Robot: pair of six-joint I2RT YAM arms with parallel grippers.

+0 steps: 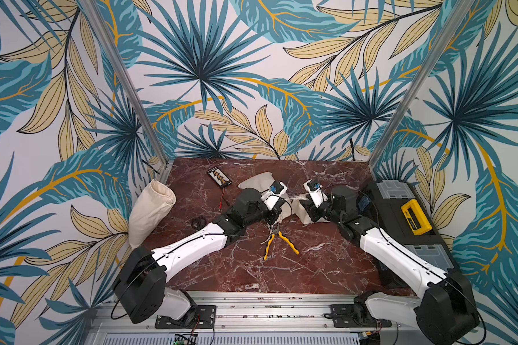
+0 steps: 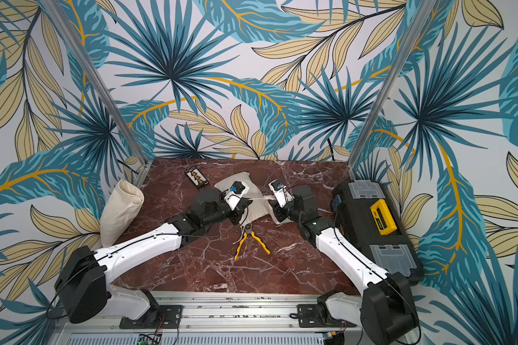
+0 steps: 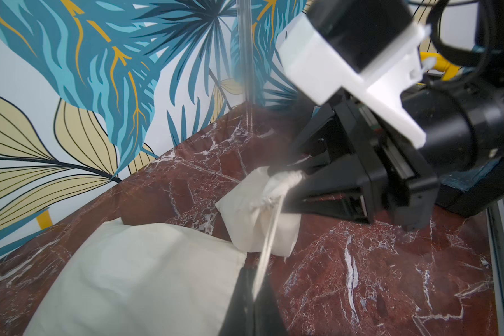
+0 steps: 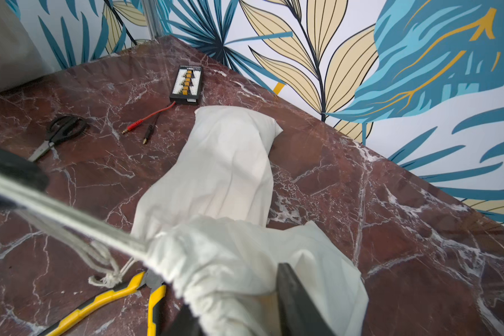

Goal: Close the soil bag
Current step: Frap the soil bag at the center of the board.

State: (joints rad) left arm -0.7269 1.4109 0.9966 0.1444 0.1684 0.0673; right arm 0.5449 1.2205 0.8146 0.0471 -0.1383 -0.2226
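The soil bag (image 4: 227, 163), a white cloth drawstring sack, lies on the marble table (image 1: 311, 268) at mid-table in both top views, its bottom end (image 1: 256, 182) behind my left arm. Its mouth (image 3: 282, 179) is bunched tight into a narrow neck. My left gripper (image 3: 255, 293) is shut on the white drawstring (image 3: 269, 232), which runs taut from the neck. My right gripper (image 4: 239, 317) has its jaws apart on either side of the bunched neck, and the cloth lies loosely between the fingers (image 4: 297, 302). Across from each other over the bag are the left gripper (image 1: 281, 203) and the right gripper (image 1: 305, 206).
Yellow-handled pliers (image 1: 278, 243) lie just in front of the bag, with the cord's knotted end (image 4: 108, 279) beside them. Black scissors (image 1: 198, 222) and a black connector board (image 1: 219, 176) with red and black leads lie left of it. A second cloth sack (image 1: 150, 209) leans at the left wall. A black toolbox (image 1: 401, 215) stands at the right.
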